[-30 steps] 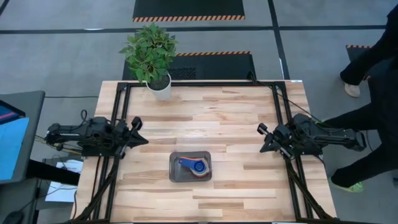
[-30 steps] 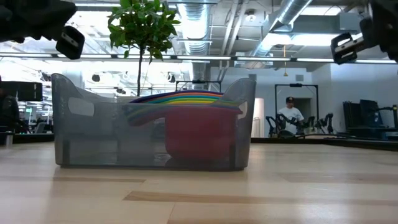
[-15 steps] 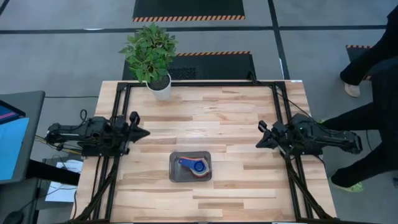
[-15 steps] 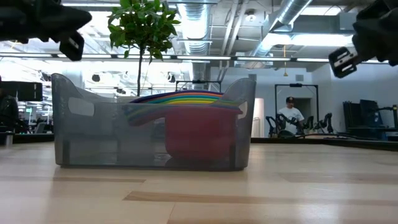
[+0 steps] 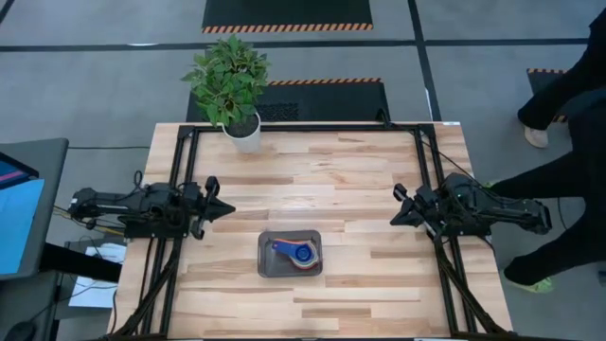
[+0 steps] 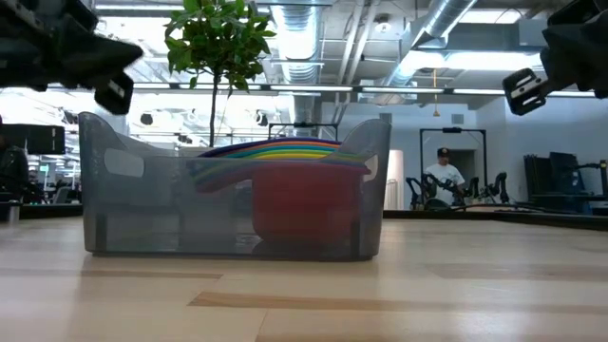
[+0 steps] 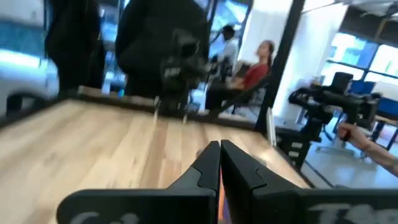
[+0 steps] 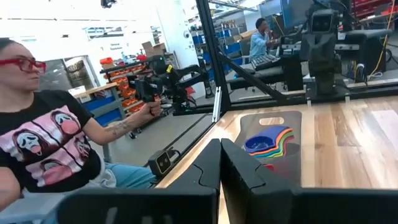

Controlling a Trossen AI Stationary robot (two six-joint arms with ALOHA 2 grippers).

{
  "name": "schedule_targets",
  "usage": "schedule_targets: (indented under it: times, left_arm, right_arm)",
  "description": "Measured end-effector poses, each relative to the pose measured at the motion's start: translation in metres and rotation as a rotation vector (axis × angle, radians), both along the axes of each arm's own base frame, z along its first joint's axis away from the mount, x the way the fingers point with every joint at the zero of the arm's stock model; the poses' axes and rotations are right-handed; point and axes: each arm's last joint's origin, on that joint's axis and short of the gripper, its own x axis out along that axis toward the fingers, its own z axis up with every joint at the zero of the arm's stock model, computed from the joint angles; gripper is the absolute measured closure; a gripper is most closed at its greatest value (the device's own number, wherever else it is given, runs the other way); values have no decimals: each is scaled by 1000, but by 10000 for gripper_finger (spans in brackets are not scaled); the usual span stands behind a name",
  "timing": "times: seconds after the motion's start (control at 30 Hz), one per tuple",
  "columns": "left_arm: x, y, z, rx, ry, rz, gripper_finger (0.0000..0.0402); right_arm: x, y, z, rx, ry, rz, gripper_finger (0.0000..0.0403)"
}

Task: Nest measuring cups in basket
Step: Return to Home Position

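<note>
Coloured plastic measuring cups [image 5: 301, 253] nested in grey translucent rectangular basket [image 5: 267, 264]; left end effector [image 5: 225, 209], right end effector [image 5: 395, 216] pressed together, flanking basket.

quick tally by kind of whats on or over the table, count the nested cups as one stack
basket: 1
stack of nested measuring cups, inside the basket: 1
potted plant, at the table's far edge: 1
grippers: 2, the left gripper and the right gripper, each near its own side of the table
total: 5
</note>
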Motion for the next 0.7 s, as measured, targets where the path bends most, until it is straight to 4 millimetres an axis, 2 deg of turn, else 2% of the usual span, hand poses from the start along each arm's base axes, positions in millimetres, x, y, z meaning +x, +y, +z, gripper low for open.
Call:
schedule_targets:
  times: [0.1,0.27,0.7]
  left_arm:
    - [-1,-1,7,57,-76,-46,401]
    - [-1,-3,3,53,-41,-86,401]
    - [0,-1,-4,59,37,-39,401]
  right_arm:
    - [0,0,0,2,6,-1,367]
    - [0,0,-4,12,51,-1,364]
    - [0,0,-5,14,64,-1,375]
